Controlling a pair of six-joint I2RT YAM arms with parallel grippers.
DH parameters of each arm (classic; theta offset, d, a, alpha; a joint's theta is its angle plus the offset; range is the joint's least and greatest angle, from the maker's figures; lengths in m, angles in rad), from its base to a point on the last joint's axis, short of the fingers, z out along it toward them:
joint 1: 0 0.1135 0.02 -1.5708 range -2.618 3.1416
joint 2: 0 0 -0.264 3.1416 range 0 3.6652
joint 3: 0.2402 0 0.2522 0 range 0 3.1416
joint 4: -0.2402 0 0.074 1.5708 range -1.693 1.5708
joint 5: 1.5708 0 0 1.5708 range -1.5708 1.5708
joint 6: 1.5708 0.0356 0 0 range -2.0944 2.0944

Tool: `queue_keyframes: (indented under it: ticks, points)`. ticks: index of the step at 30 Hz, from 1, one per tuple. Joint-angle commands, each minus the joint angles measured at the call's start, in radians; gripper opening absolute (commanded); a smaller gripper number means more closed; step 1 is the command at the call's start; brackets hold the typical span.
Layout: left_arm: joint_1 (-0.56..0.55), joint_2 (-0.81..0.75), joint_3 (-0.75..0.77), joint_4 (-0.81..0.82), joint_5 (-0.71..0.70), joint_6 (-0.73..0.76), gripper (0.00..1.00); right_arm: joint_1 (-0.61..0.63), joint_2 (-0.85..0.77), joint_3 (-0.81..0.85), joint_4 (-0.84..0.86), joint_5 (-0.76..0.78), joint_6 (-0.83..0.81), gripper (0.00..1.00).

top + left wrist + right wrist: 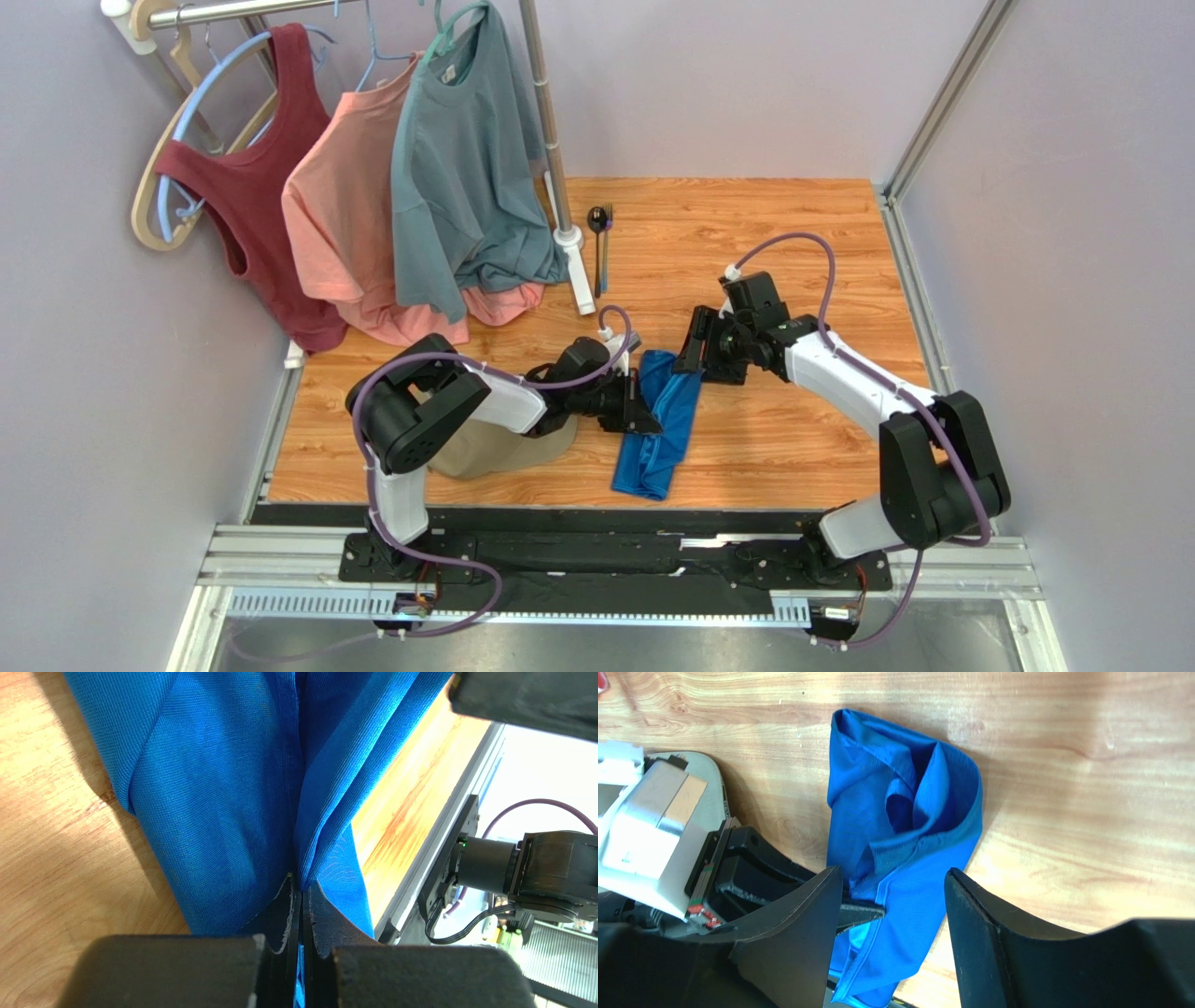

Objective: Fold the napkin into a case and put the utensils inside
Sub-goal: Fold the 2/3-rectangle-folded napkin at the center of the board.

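Note:
The bright blue napkin (pixel 657 427) lies bunched in a long, narrow fold on the wooden table, near its front edge. My left gripper (pixel 643 409) is shut on a fold at the middle of its width, and the left wrist view shows cloth (pixel 224 791) pinched between the pads (pixel 284 910). My right gripper (pixel 694 367) is open at the napkin's far end. Its fingers straddle the cloth (pixel 906 805) without clamping it, and the left gripper's tip (pixel 861 913) shows beside its left finger. The utensils (pixel 602 245), dark and slender, lie side by side at the back of the table, far from both grippers.
A tan cap (pixel 498 445) lies under the left arm. A clothes rack pole (pixel 554 154) stands at the back left, carrying a maroon tank top (pixel 260 182), a salmon shirt (pixel 344 210) and a grey-teal T-shirt (pixel 456 154). Walls close in both sides.

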Motion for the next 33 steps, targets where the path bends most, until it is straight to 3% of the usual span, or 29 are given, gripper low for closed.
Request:
queue_keyframes:
  ticks: [1,6,19,33]
  points:
    - [0.0,-0.022,0.001,0.035,0.004,-0.002,0.0,0.006,0.025,0.052,0.06,0.007,-0.042,0.58]
    - [0.0,-0.024,-0.003,0.041,0.008,-0.006,0.0,0.006,0.048,0.054,0.078,-0.003,-0.048,0.48]
    - [0.0,-0.03,-0.005,0.047,0.012,-0.013,0.0,0.075,0.035,-0.023,0.187,0.144,-0.077,0.44]
    - [0.0,-0.031,-0.003,0.044,0.017,-0.01,0.0,0.118,0.098,-0.032,0.267,0.167,-0.103,0.17]
